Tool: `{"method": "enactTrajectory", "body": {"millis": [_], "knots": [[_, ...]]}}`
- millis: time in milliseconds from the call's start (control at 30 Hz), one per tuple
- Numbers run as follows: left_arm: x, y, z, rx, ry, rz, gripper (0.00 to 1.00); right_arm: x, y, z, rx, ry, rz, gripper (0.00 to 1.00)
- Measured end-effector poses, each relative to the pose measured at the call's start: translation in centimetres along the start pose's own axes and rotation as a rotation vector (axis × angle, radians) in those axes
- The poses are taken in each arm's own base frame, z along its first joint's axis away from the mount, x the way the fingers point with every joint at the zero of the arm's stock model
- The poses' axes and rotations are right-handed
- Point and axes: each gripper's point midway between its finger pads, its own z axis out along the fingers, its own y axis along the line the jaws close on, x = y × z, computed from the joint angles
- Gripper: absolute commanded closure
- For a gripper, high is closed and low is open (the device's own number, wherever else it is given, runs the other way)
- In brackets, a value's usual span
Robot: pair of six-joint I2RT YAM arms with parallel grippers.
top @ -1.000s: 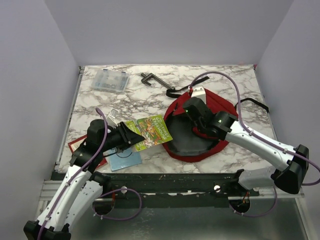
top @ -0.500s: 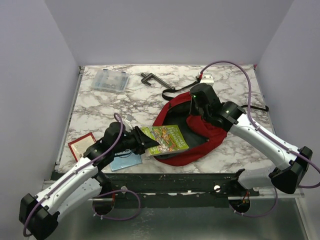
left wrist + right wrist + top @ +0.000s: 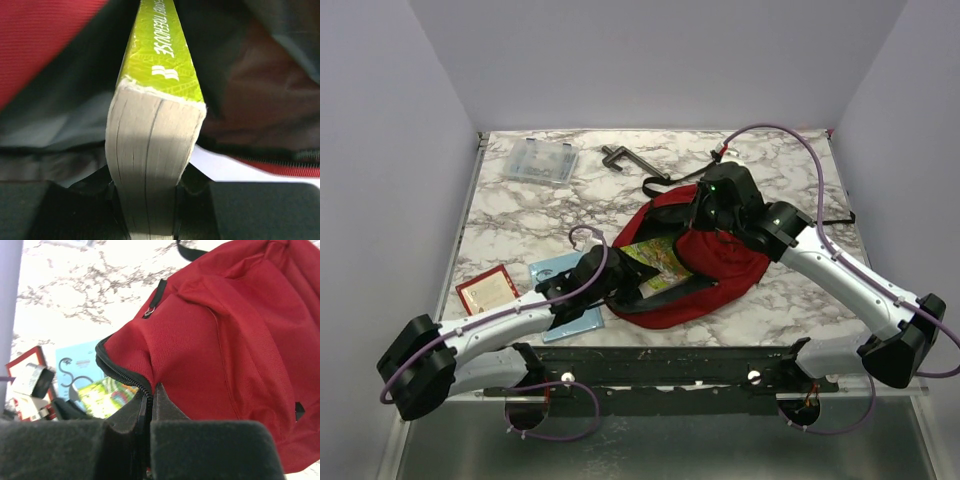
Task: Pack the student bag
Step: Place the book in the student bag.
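Note:
The red student bag (image 3: 725, 262) lies at the table's centre right, its mouth open toward the left. My left gripper (image 3: 625, 285) is shut on a green paperback book (image 3: 655, 262) and holds its far end inside the bag's dark opening. In the left wrist view the book (image 3: 155, 100) stands between my fingers, spine up, with red fabric on both sides. My right gripper (image 3: 708, 210) is shut on the bag's upper zipper edge (image 3: 131, 381) and holds the opening up. The red bag (image 3: 230, 340) fills the right part of the right wrist view.
A light blue booklet (image 3: 565, 295) lies under my left arm and a red-framed card (image 3: 487, 290) lies to its left. A clear plastic box (image 3: 539, 161) and a dark metal clamp (image 3: 625, 159) sit at the back. Black straps (image 3: 835, 215) trail right of the bag.
My left gripper has carried the book rightward from over the blue booklet into the bag's mouth. My right gripper has lifted the bag's edge up and back, and the bag has shifted left.

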Motion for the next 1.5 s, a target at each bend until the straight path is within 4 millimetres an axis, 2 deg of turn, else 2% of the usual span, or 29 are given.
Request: {"method": "enactTrajectory", "body": {"millis": [233,433,600,667,767,900,967,1000,1033,1100,1133,1200,1233,1367,1500], "knots": [[-0.6,-3.4,2.8,0.107,-0.089,0.016,1.00,0.3,2.1,-1.1,-0.112,0.038,0.049,0.99],[-0.5,-4.4,6.5,0.112,-0.105,0.044,1.00,0.0,3.0,-2.1,-0.172,0.039,0.057,0.99],[0.2,-4.5,11.0,0.123,-0.100,0.047,1.00,0.4,2.4,-1.7,-0.167,0.045,0.014,1.00],[0.7,-4.3,13.4,0.124,-0.087,0.048,1.00,0.3,2.4,-1.5,-0.176,0.036,-0.016,0.99],[1.3,-4.7,15.4,0.140,-0.070,0.049,1.00,-0.2,1.7,-1.1,-0.184,0.013,-0.055,0.99],[1.9,-5.6,16.5,0.160,-0.058,0.038,0.98,-0.5,0.7,-0.7,-0.222,0.001,-0.062,0.99],[2.1,-5.9,17.7,0.163,-0.045,0.023,0.93,-0.5,0.2,-0.6,-0.227,-0.002,-0.061,0.99],[2.2,-6.3,18.4,0.166,-0.041,0.014,0.87,-0.4,0.1,-0.6,-0.227,0.002,-0.060,0.99],[2.1,-6.6,18.9,0.170,-0.039,0.002,0.77,-0.3,0.1,-0.6,-0.227,0.004,-0.061,0.99],[2.1,-7.1,19.6,0.172,-0.032,-0.016,0.51,-0.3,0.0,-0.6,-0.228,0.003,-0.062,0.99],[2.1,-7.2,19.8,0.166,-0.029,-0.018,0.43,-0.4,0.0,-0.7,-0.228,0.000,-0.065,0.99],[2.2,-7.1,19.8,0.147,-0.023,-0.024,0.21,-0.5,-0.1,-1.0,-0.224,-0.007,-0.069,0.99],[2.2,-6.9,19.9,0.132,-0.020,-0.019,0.15,-0.6,-0.2,-1.1,-0.220,-0.010,-0.073,0.99],[2.6,-5.4,19.1,0.070,0.006,-0.013,0.08,-0.6,-0.7,-2.0,-0.210,-0.013,-0.082,0.99],[3.0,-3.9,17.3,0.002,0.039,-0.003,0.08,-0.6,-0.8,-2.6,-0.210,-0.016,-0.082,0.99]]}}
